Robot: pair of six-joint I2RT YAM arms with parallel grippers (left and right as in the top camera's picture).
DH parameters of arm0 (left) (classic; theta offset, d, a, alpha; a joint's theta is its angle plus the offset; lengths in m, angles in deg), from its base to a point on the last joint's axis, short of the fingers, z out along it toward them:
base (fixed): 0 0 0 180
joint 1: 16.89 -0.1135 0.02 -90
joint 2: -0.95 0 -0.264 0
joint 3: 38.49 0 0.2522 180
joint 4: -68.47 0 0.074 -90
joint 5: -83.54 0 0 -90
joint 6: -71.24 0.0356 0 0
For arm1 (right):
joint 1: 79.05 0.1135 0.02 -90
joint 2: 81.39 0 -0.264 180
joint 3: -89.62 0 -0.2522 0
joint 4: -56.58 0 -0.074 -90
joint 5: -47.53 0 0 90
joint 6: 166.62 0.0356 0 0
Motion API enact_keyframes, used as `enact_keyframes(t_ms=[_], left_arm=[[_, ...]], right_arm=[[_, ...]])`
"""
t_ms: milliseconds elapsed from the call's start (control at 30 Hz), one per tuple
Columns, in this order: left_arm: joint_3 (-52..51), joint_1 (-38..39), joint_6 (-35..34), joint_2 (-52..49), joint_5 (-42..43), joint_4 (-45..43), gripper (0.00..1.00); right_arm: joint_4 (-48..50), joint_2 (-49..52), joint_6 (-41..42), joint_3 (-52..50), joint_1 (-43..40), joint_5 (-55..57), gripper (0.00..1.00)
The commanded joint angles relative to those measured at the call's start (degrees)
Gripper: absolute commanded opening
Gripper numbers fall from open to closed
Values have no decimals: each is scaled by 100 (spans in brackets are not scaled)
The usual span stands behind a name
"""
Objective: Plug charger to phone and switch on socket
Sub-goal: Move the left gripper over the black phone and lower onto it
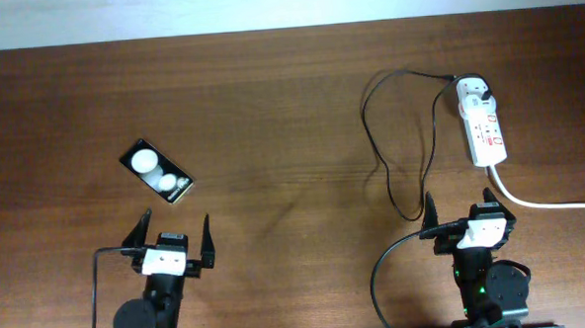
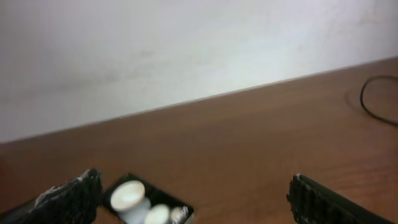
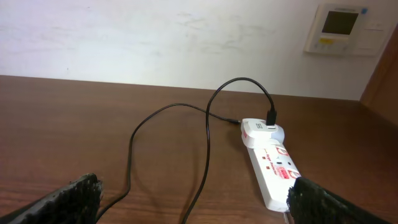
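The black phone (image 1: pixel 158 172) lies tilted on the table at the left, three white round patches on its face; it also shows in the left wrist view (image 2: pixel 146 206). My left gripper (image 1: pixel 170 240) is open and empty, just in front of the phone. The white socket strip (image 1: pixel 482 121) lies at the far right, also in the right wrist view (image 3: pixel 272 163). The charger's white adapter (image 1: pixel 468 83) is plugged into its far end, and the thin black cable (image 1: pixel 381 150) loops across the table (image 3: pixel 206 143). My right gripper (image 1: pixel 465 214) is open and empty, near the cable's lower loop.
The socket's thick white cord (image 1: pixel 551 204) runs off to the right edge. A white wall (image 3: pixel 155 37) stands behind the table, with a wall control panel (image 3: pixel 342 28) at the upper right. Black arm cables (image 1: pixel 381 269) hang at the front edge.
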Motion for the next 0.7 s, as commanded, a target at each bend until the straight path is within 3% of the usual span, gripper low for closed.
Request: enact_keyframes(t_ms=[0, 167, 300, 467, 667], left_arm=[[-42, -39, -50, 50, 37, -549, 99], [-37, -39, -59, 50, -31, -1491, 99], [142, -39, -376, 50, -754, -1764, 99], [675, -39, -402, -116, -1246, -1716, 99], [2083, -39, -426, -1513, -1353, -621, 99]], right_arm=[[-17, -48, -39, -52, -4, -31, 99], [-17, -48, -39, -52, -4, -31, 99], [-17, -48, -39, -52, -4, -31, 99], [-17, -48, -39, -52, -4, -31, 99], [-17, -48, -39, -52, -4, -31, 99]])
